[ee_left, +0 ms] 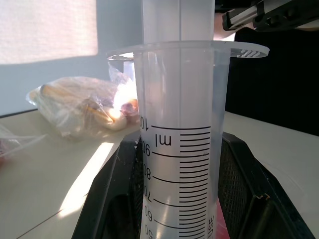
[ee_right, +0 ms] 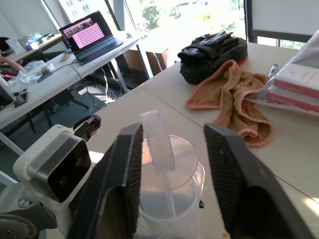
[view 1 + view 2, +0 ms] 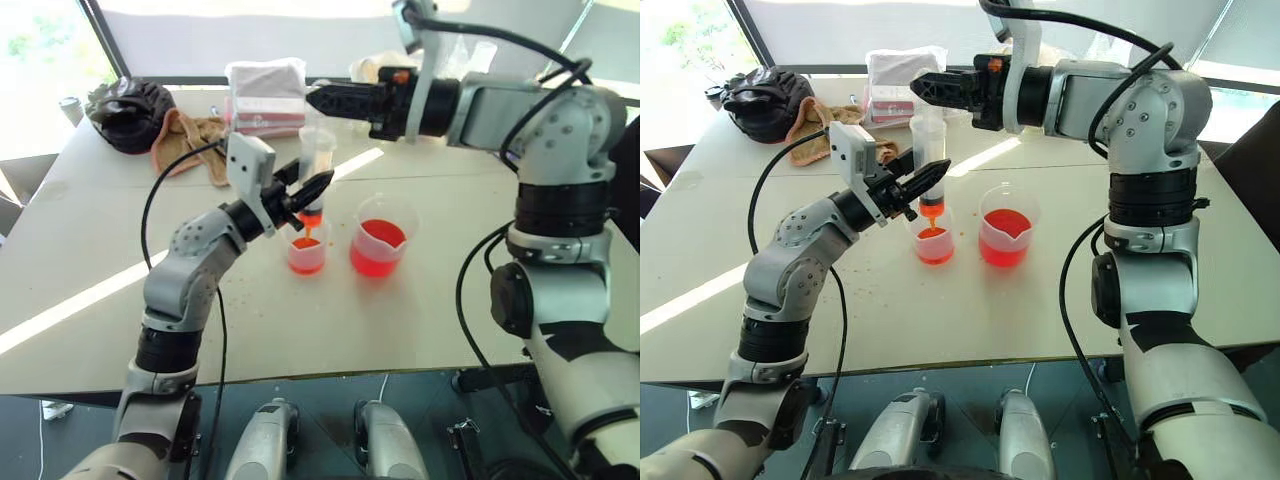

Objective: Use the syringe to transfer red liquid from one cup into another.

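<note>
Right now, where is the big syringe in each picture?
Left eye view: the syringe stands upright in the middle, above the small cup.
Right eye view: it stands in the middle, over the same cup.
Left wrist view: its barrel with the printed scale runs up the centre.
Right wrist view: its top sits between the two black fingers.
Shared landmark: the orange towel, behind the syringe.

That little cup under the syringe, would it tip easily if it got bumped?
Probably. The smaller cup looks like thin clear plastic, so likely light. It is narrow and only partly filled with red liquid, which adds little ballast. The syringe tip sits in its mouth, so a sideways nudge could topple it.
</note>
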Motion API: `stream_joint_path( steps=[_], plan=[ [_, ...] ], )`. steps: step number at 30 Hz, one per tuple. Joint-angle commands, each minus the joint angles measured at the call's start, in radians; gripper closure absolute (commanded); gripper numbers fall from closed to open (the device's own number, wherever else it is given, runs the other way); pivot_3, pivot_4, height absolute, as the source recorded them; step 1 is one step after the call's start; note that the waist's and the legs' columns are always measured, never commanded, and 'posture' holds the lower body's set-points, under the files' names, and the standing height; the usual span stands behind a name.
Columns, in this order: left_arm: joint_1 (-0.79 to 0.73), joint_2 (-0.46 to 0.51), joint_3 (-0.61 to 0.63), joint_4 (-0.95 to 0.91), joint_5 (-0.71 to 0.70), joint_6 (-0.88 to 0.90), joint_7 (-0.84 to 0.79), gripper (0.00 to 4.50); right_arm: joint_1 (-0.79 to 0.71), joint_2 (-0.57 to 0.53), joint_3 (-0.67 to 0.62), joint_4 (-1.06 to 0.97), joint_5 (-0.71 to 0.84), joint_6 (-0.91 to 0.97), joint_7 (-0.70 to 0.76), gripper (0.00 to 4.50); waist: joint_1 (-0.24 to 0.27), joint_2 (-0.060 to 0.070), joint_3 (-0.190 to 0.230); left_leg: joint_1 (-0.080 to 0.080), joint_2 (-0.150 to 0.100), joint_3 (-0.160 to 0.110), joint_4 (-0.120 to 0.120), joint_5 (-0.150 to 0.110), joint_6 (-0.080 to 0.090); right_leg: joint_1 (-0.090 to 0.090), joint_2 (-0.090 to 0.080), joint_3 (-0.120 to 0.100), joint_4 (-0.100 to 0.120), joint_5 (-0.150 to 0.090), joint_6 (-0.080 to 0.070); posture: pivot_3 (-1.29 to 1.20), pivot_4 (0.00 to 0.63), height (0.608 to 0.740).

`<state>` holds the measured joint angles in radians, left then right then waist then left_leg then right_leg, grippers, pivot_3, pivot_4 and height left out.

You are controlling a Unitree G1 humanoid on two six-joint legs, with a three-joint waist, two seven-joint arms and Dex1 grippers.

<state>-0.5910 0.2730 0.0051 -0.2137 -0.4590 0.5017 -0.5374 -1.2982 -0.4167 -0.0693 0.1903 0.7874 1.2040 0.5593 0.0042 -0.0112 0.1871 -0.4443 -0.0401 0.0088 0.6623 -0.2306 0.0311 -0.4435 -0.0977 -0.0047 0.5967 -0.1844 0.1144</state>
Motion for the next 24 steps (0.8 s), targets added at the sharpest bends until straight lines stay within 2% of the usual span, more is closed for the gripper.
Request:
stream_joint_path(
  steps=[1, 8, 24],
  plan=[
    [-0.013, 0.003, 0.000, -0.045, -0.003, -0.014, 0.000, 3.07, -0.033, 0.013, 0.002, -0.004, -0.012, -0.011, 0.021, 4.47, 0.001, 0.000, 0.000, 0.000, 0.000, 0.000, 0.000, 0.000, 0.000, 0.000, 0.000, 0.000, 0.000, 0.000, 0.000, 0.00, 0.150, 0.740],
    [-0.011, 0.008, 0.005, -0.059, -0.010, -0.001, 0.005, 3.07, -0.018, 0.017, 0.028, -0.044, -0.005, 0.055, 0.057, 4.47, 0.000, 0.000, 0.000, 0.000, 0.000, 0.000, 0.000, 0.000, 0.000, 0.000, 0.000, 0.000, 0.000, 0.000, 0.000, 0.00, 0.150, 0.740],
    [-0.035, 0.011, 0.022, -0.056, -0.013, 0.013, 0.018, 3.07, 0.114, 0.128, 0.038, -0.150, 0.014, 0.167, 0.013, 4.47, 0.000, 0.000, 0.000, 0.000, 0.000, 0.000, 0.000, 0.000, 0.000, 0.000, -0.001, 0.000, 0.000, 0.000, 0.000, 0.00, 0.150, 0.740]
  ],
)
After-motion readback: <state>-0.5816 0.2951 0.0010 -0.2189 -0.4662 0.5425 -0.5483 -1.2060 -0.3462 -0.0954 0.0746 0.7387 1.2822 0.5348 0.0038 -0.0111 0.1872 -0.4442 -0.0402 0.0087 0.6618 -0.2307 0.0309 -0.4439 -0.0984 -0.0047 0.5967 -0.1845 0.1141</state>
